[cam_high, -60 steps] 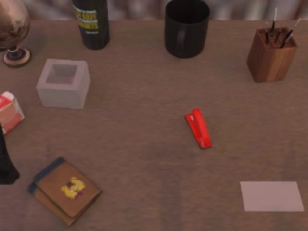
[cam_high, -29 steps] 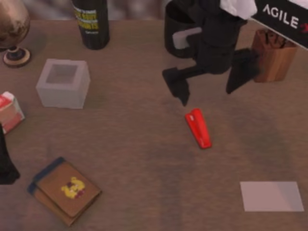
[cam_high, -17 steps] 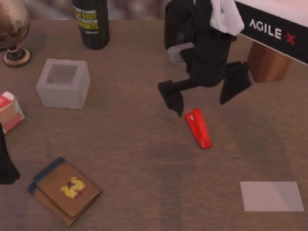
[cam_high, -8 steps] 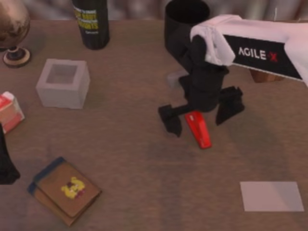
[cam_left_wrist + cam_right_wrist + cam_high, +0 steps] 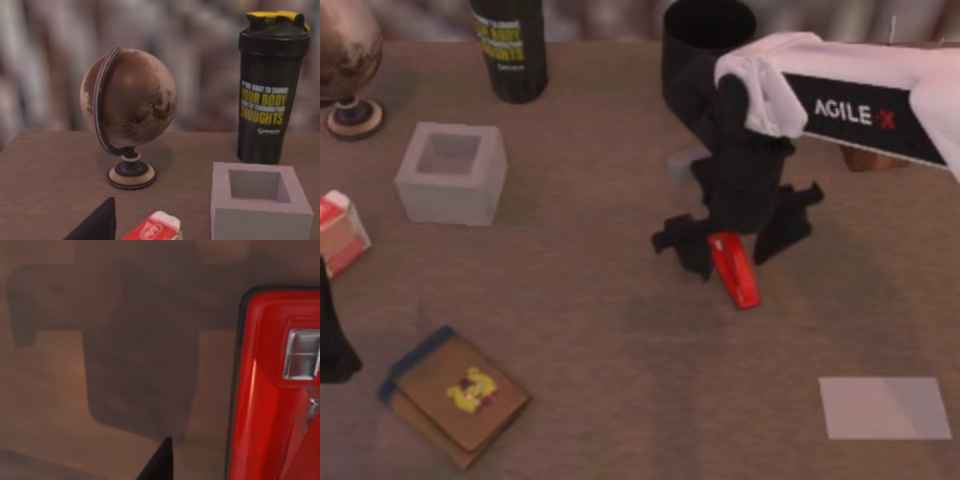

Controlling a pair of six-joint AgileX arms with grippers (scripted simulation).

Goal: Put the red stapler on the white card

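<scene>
The red stapler [image 5: 740, 277] lies aslant near the table's middle, its far end hidden under my right arm. My right gripper [image 5: 732, 256] stands low over that end, open, one black finger on each side of the stapler and neither touching it. In the right wrist view the stapler [image 5: 280, 390] fills one edge, with a fingertip [image 5: 162, 462] apart from it. The white card [image 5: 885, 407] lies flat at the front right, bare. My left gripper [image 5: 332, 350] is parked at the left edge, open, with one finger [image 5: 97, 225] showing in the left wrist view.
A black mug [image 5: 705, 40] and a wooden pen holder [image 5: 865, 150] stand behind my right arm. At the left are a white hollow cube [image 5: 450, 172], a shaker bottle [image 5: 510, 45], a globe [image 5: 345, 60], a red-and-white carton [image 5: 340, 232] and a book [image 5: 455, 395].
My right arm came in from the back right and dropped over the stapler; its open fingers now straddle the stapler's far end. Stapler, card and left arm have stayed put.
</scene>
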